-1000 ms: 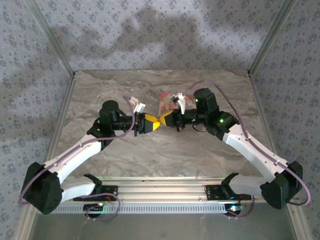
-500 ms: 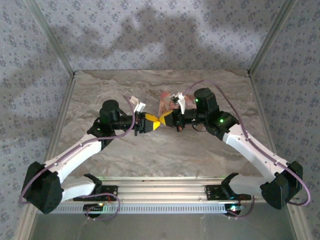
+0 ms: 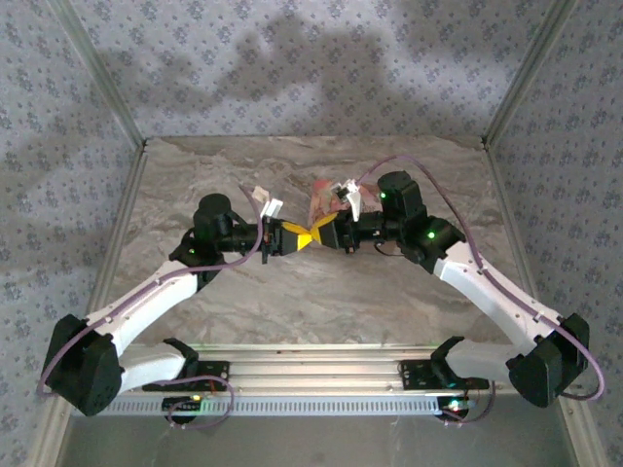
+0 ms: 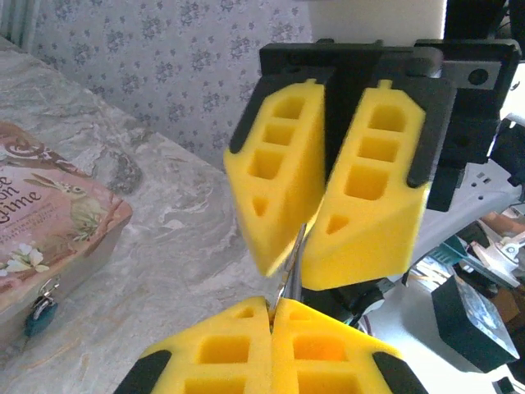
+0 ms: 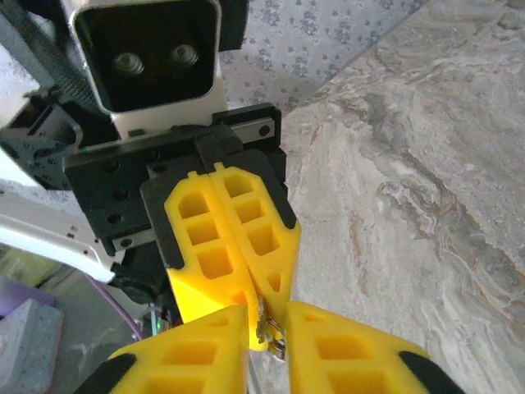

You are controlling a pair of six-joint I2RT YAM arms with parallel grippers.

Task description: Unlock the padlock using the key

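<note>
Left tool (image 4: 271, 305) now gripping key (image 5: 268, 332) (right tool (image 4: 300, 275) parted), padlock (image 4: 39, 313) — apart

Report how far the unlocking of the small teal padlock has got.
Done: the small metal key is off the table, pinched in the shut left gripper. In hand: the right gripper meets it tip to tip, yellow pads parted around the key, seemingly a handover. Left: the tiny teal padlock hangs on the front of the pink patterned box, apart from the key; inserting and turning remain.
</note>
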